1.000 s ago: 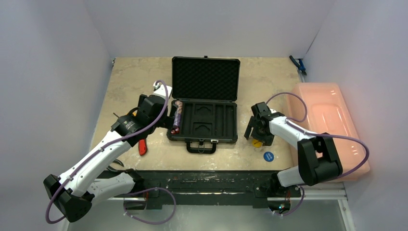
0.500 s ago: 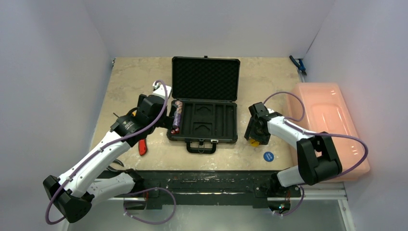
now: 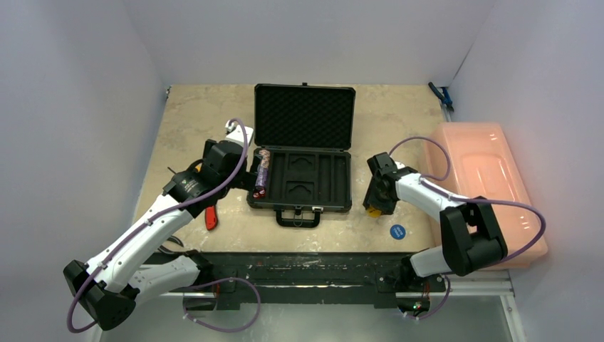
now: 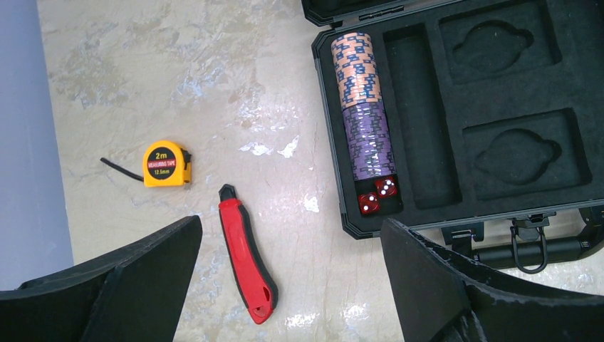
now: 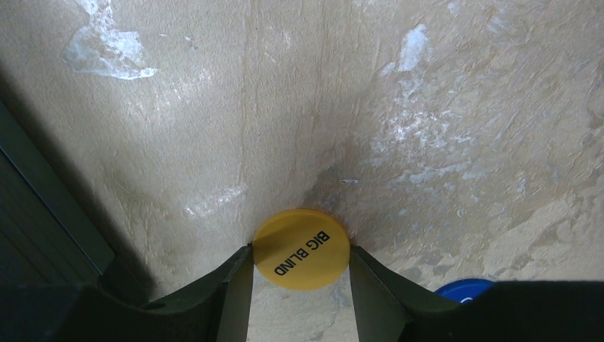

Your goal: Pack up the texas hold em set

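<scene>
— What is the setting?
— A mottled beige stone-look table (image 3: 192, 121), glossy in patches, boxed in by plain pale walls (image 3: 85, 85) on three sides. A translucent pink bin (image 3: 484, 171) sits at its right edge.

— And the set itself?
— The black briefcase (image 3: 303, 117) lies open mid-table, foam lid up, handle toward the arms. Chip stacks (image 4: 365, 107) lie in a row in its leftmost slot, with two red dice (image 4: 377, 194) at the near end. The other recesses are bare.

— Anything in the way?
— Left of the case lie a red-handled knife (image 4: 246, 260) and a yellow tape measure (image 4: 165, 163), both apart from it.

— The grippers?
— The left gripper (image 4: 290, 221) hangs spread wide over the knife and the case's left corner. The right gripper (image 5: 299, 251) is down on the table right of the case, its fingers pressed against both edges of the yellow disc (image 5: 301, 242) marked BIG BLIND. The blue disc (image 3: 397, 231) lies nearby, nearer the arms.
</scene>
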Tool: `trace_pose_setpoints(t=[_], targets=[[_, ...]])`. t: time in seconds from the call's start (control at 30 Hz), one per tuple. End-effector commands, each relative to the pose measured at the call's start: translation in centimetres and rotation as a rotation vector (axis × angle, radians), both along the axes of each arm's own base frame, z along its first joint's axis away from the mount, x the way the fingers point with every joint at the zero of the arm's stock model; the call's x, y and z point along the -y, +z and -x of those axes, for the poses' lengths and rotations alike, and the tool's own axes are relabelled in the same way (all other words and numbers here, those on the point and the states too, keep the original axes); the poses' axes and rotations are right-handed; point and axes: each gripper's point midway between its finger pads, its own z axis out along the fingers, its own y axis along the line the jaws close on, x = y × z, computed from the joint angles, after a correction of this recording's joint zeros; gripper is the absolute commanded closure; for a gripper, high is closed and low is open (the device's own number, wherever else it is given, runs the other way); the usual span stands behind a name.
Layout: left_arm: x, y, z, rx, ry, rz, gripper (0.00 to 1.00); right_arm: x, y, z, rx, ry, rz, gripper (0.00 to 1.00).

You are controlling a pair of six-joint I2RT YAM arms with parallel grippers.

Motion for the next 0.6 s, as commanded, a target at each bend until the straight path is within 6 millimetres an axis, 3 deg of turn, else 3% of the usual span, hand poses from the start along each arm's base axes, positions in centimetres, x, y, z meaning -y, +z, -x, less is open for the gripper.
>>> trace_pose_setpoints(t=[0.0, 0.3, 0.57], targets=[[0.0, 0.9, -0.3, 0.039, -0.004, 0.018, 0.03, -0.3, 0.6, 0.9, -0.018, -0.008, -0.016, 0.62], [0.2, 0.9, -0.2, 0.039, -0.016, 0.027, 0.02, -0.6, 3.8, -1.1, 0.052, -0.002, -0.011, 0.65], [0.0, 1.3, 0.1, 0.053, -0.028, 0.036, 0.00, -1.4, 7.9, -3.6, 0.134, 0.037, -0.027, 0.66]])
